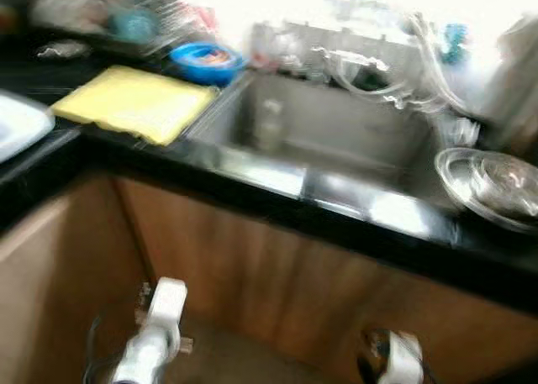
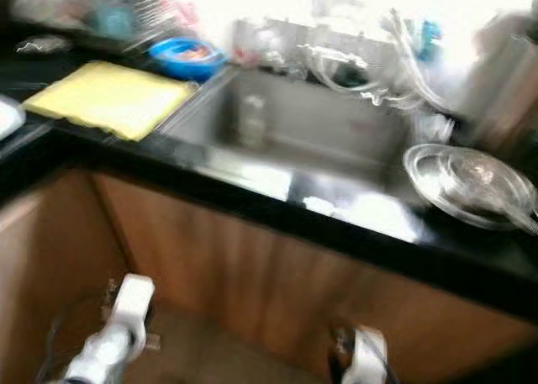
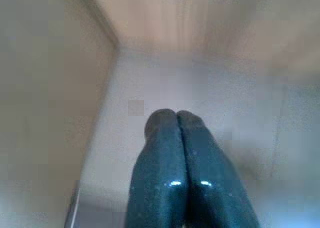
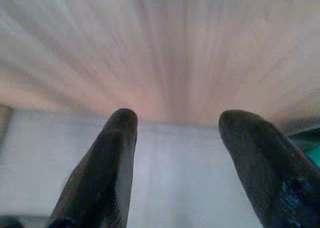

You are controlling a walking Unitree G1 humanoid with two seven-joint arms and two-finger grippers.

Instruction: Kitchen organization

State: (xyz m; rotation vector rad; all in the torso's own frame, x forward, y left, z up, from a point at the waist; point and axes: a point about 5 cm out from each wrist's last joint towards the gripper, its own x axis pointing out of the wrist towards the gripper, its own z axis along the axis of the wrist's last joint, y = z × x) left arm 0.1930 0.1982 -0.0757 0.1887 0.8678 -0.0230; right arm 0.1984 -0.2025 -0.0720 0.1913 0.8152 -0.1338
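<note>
Left gripper (image 3: pixel 176 119): we hang it low before the wooden cabinet front (image 1: pixel 277 275), fingers pressed together.
Right gripper (image 4: pixel 175 130): we hold it low too, fingers spread apart, empty.
Sink (image 1: pixel 336 140): steel, set in our black counter (image 1: pixel 353 224).
Left of sink: yellow mat (image 1: pixel 134 102), blue bowl (image 1: pixel 206 62).
Right of sink: probably a steel dish (image 1: pixel 492 186); blur hinders us.

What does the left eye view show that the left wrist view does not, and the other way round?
Left eye view, though blurred: the black counter with a yellow mat, a blue bowl, the steel sink and a steel dish at its right.
Left wrist view: the left pincer close up, its two black fingers pressed together and holding nothing.
Both: the brown wooden cabinet front under the counter.
</note>
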